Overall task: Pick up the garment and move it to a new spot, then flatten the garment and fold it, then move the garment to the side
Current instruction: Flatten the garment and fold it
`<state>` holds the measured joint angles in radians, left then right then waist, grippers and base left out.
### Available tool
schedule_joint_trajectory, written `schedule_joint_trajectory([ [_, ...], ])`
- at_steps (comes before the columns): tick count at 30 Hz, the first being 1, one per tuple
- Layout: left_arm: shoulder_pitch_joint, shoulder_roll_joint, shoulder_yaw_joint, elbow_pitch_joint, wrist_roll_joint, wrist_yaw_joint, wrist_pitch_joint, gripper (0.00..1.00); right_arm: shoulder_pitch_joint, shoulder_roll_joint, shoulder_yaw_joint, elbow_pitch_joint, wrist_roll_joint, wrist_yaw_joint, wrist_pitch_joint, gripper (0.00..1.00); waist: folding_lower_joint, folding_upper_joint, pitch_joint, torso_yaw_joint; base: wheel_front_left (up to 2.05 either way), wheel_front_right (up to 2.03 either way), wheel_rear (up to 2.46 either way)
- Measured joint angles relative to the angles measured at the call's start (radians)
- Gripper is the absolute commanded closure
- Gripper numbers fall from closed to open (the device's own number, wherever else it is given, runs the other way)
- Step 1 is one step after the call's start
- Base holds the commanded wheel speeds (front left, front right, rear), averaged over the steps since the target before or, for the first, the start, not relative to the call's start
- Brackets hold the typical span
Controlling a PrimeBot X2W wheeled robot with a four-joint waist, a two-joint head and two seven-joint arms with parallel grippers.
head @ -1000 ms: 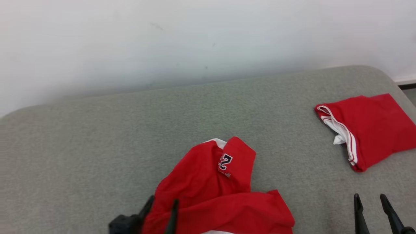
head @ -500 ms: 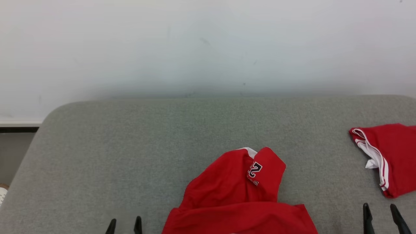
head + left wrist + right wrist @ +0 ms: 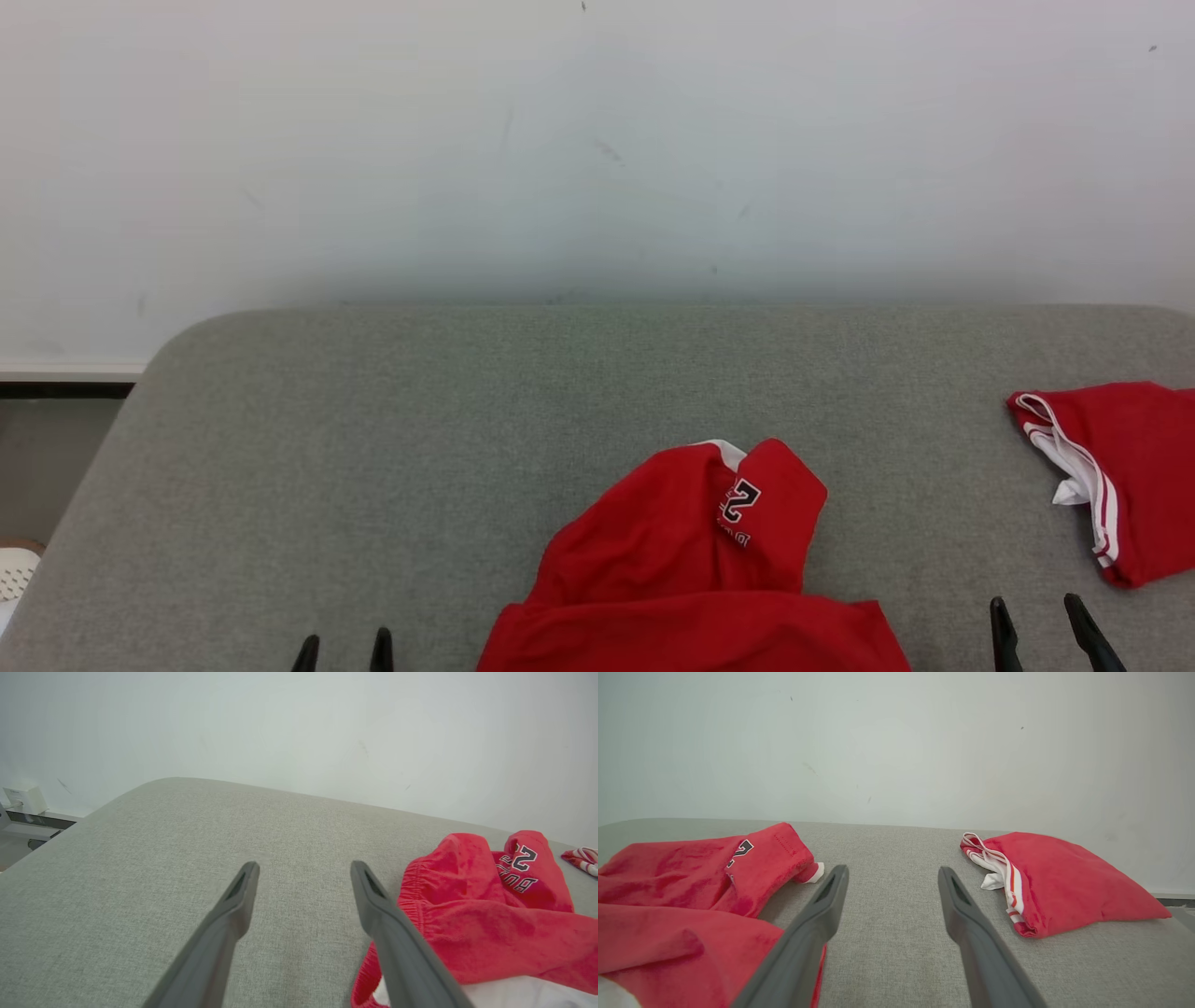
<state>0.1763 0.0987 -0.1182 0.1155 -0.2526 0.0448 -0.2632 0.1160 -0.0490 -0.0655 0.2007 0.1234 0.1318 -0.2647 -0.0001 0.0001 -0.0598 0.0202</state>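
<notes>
Two wide-open, empty grippers sit at head view's bottom edge, left gripper [image 3: 343, 646] and right gripper [image 3: 1041, 621], with the crumpled garment [image 3: 691, 569] between them on the grey cushion [image 3: 420, 448]. Left wrist view: garment lies just right of the fingers [image 3: 373, 905]. Right wrist view: garment at left, folded red cloth [image 3: 1064, 882] at right.

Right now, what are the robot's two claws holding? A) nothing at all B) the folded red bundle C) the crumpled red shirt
A: the left gripper and the right gripper both stand open with bare grey cushion between their fingers; the garment lies beside them.
</notes>
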Motion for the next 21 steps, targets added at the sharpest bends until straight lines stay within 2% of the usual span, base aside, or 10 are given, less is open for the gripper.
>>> schedule_joint_trajectory([
  [10, 0.005, -0.037, 0.045, 0.018, 0.049, -0.076, 0.0, 0.0, 0.0, 0.0, 0.026, 0.003, 0.0, 0.0, 0.0, 0.0, 0.0, 0.0, 0.003, -0.02, 0.0, 0.0, 0.0],
  [21, 0.004, -0.048, 0.059, 0.032, 0.066, -0.102, 0.0, 0.0, 0.0, 0.0, 0.026, -0.002, 0.0, 0.0, 0.0, 0.0, 0.0, 0.0, 0.012, -0.015, 0.0, 0.0, 0.0],
])
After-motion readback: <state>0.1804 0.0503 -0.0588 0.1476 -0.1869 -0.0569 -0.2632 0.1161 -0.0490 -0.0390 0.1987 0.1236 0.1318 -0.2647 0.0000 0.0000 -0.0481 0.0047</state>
